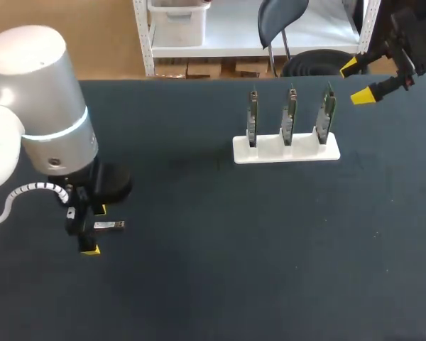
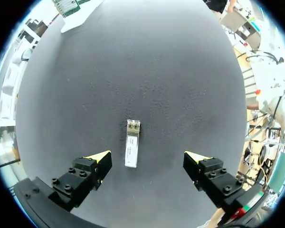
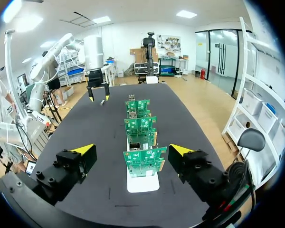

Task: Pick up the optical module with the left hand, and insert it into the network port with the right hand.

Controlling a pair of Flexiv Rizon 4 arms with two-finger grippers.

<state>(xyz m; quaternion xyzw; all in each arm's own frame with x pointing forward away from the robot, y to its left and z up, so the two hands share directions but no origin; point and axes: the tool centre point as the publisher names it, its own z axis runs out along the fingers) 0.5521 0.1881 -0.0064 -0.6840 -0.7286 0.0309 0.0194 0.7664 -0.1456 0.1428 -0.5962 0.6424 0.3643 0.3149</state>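
Left claw (image 2: 148, 159) spread wide, yellow tips well apart, and the module (image 2: 132, 149) lies flat on the table (image 2: 147, 71) right between them, nearer one finger than the other and touching neither. Nice line-up: its long sides face the two tips, so I'd judge a straight squeeze would catch it across the narrow width. Nothing is pinched yet, so the pick is not yet made.

From above, that puts the left claw (image 1: 94, 229) at the near left of the table, pointing straight down, with the module (image 1: 110, 225) poking out to the right from between the tips.

Out to the far right: a white rack (image 1: 285, 150) holding three green boards (image 1: 290, 114) upright in a row. Beyond it, at the far right corner, the right claw (image 1: 356, 82) hangs in the air, also spread, gripping nothing. Its own camera looks down the row of boards, which reads as a parked spot near the goal, ready to take the module.

What's hard to see? The left arm's big wrist covers most of its claw from above, and neither view settles how high the tips sit over the table. The right arm is cut off at the corner. A small metal cage (image 3: 135, 146) on the nearest board may be the port; I can't be sure.
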